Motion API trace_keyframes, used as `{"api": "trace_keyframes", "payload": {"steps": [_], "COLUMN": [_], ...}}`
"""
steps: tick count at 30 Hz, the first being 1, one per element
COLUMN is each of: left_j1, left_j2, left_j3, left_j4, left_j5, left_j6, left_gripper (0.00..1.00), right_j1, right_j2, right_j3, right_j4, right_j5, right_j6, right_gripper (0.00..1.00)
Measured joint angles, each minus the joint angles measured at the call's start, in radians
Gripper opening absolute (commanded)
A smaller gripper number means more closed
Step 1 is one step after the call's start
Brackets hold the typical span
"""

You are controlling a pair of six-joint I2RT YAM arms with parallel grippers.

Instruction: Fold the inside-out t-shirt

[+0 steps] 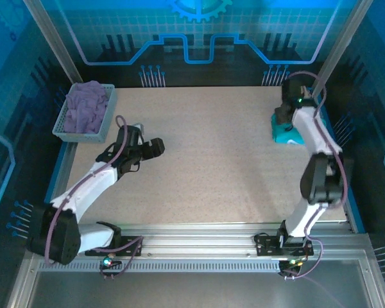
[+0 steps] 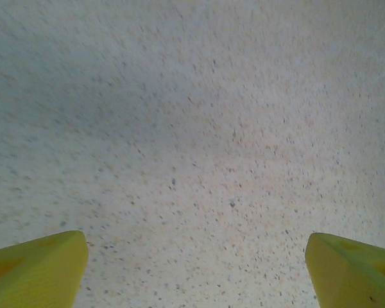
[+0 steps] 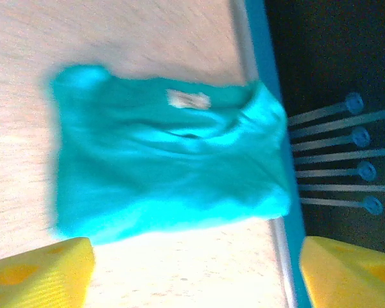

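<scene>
**Inside-out t-shirt** (image 3: 173,167): teal, lying as a compact folded bundle just ahead of the right hand (image 3: 192,256), beyond its fingertips and not touching them.
- Long axis: running crosswise to the hand and spanning the gap between the two yellow fingers (image 3: 45,273).
- Small off-white patch (image 3: 187,99): sitting near the bundle's far edge.
- Right end of the bundle: reaching the rim of the table (image 1: 212,167) on the hand's right side.

**Right hand:** standing wide open, gripping nothing, hovering over the shirt.

**Left hand** (image 2: 196,269): likewise gaping open and empty, looking down on bare table. It is sitting well apart from the shirt, far off to the right hand's left.

**Judgement:** the folding is looking complete or nearly so. Any further move is falling to the right hand, the nearer one, reaching forward and down across the bundle's short side.
</scene>
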Motion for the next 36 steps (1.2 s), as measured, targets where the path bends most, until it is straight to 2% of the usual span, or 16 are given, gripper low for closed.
{"api": "trace_keyframes", "payload": {"steps": [3,5,10,14,20,25,29,36], "left_j1": [0.002,0.004,0.026,0.051,0.136,0.166,0.198,0.203], "left_j2": [-0.099,-0.183,-0.321,-0.267,0.048,0.265,0.307,0.323], "left_j3": [-0.016,-0.056,-0.233,-0.377,-0.415,-0.397,-0.401,-0.414], "left_j4": [0.009,0.039,0.208,0.434,0.750,0.910,0.995,1.115], "left_j5": [-0.118,-0.211,-0.394,-0.430,-0.363,-0.313,-0.246,-0.220], "left_j6": [0.013,0.020,0.130,0.265,0.386,0.419,0.425,0.429], "left_gripper": [0.99,0.99,0.99,0.99,0.99,0.99,0.99,0.99], "right_j1": [0.122,0.163,0.166,0.126,0.069,0.052,0.050,0.050], "right_j2": [-0.225,-0.330,-0.494,-0.501,-0.343,-0.281,-0.229,-0.222], "right_j3": [-0.225,-0.355,-0.740,-0.979,-1.022,-1.028,-1.027,-1.025], "right_j4": [0.139,0.232,0.550,0.776,1.034,1.218,1.264,1.275], "right_j5": [-0.035,-0.035,-0.034,-0.088,-0.179,-0.253,-0.298,-0.326], "right_j6": [0.021,0.040,0.062,0.069,0.083,0.080,0.072,0.064], "right_gripper": [1.00,1.00,1.00,1.00,1.00,1.00,1.00,1.00]}}
